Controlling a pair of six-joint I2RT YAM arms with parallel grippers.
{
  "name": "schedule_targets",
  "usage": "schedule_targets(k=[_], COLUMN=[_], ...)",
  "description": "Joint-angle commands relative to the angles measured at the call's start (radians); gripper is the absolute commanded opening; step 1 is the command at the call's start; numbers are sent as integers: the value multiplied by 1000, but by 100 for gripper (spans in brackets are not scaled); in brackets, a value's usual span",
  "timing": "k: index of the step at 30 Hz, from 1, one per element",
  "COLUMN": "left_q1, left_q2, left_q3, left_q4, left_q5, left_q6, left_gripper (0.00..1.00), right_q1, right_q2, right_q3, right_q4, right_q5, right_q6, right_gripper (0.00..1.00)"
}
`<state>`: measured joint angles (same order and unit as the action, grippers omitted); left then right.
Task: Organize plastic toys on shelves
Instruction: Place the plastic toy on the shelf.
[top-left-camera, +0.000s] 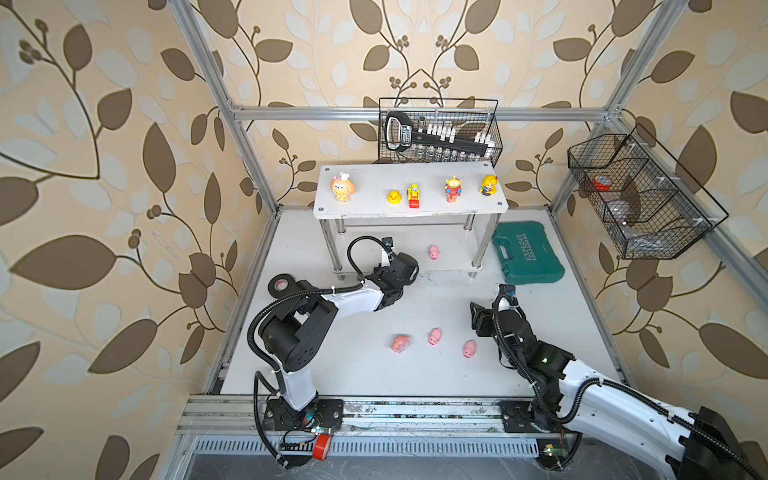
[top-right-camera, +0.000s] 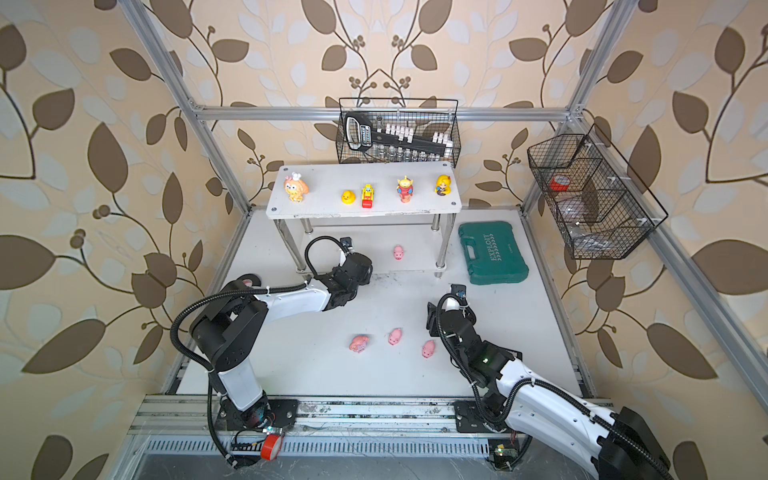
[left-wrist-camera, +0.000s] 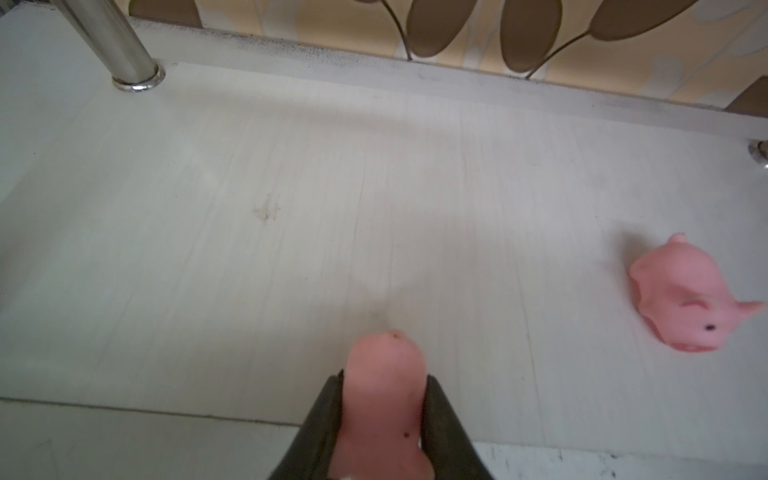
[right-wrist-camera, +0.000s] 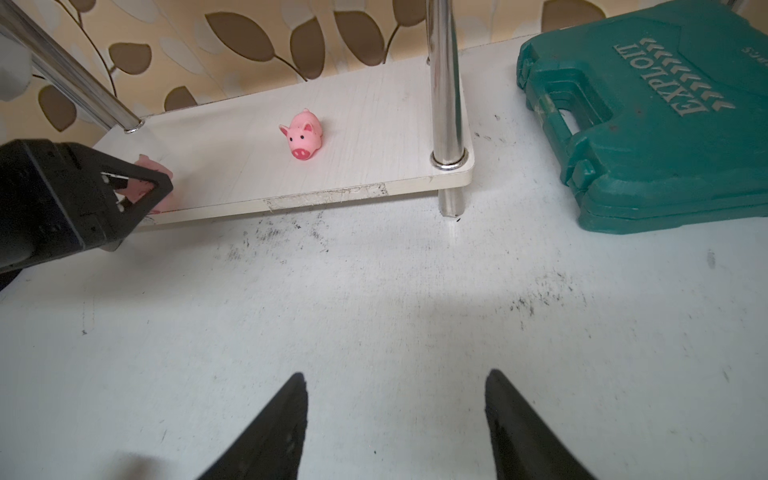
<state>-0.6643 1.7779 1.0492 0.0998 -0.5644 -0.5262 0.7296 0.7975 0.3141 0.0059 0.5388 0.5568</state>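
The white two-tier shelves (top-left-camera: 374, 174) stand at the back. On the top board are an orange animal (top-left-camera: 343, 189), a duck (top-left-camera: 393, 197), a vehicle (top-left-camera: 413, 196), an alien (top-left-camera: 453, 189) and a doll (top-left-camera: 488, 185). One pink piglet (top-left-camera: 434, 252) (left-wrist-camera: 690, 299) stands on the lower board (left-wrist-camera: 291, 187). My left gripper (left-wrist-camera: 384, 382) is shut on another piglet (left-wrist-camera: 386, 374), just over that board's front edge. Three piglets (top-left-camera: 401, 343) (top-left-camera: 434, 336) (top-left-camera: 469, 348) lie on the table. My right gripper (right-wrist-camera: 395, 386) hangs open and empty over the table, right of them.
A green tool case (top-left-camera: 528, 257) lies right of the shelves. A black tape roll (top-left-camera: 280, 284) sits behind the left arm. Black wire baskets hang on the back frame (top-left-camera: 440, 131) and on the right frame (top-left-camera: 640, 195). Chrome legs (right-wrist-camera: 442, 83) border the lower board.
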Motion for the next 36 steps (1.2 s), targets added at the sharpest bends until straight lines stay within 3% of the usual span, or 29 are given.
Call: schedule_targets(k=[1, 24, 36], left_q1=[34, 93, 97], left_q2=[11, 111, 77], left_q3=[72, 202, 227], left_q4=[-29, -136, -218], left_q5=[29, 240, 231], left_q6=[35, 25, -21], left_gripper=[31, 38, 64], right_q1=[-4, -4, -4], right_q2=[-9, -3, 11], right_q3=[-20, -19, -17], right_q4=[15, 16, 21], right_q5=[-4, -2, -4], right_q6=[-8, -8, -11], right_gripper=[66, 66, 66])
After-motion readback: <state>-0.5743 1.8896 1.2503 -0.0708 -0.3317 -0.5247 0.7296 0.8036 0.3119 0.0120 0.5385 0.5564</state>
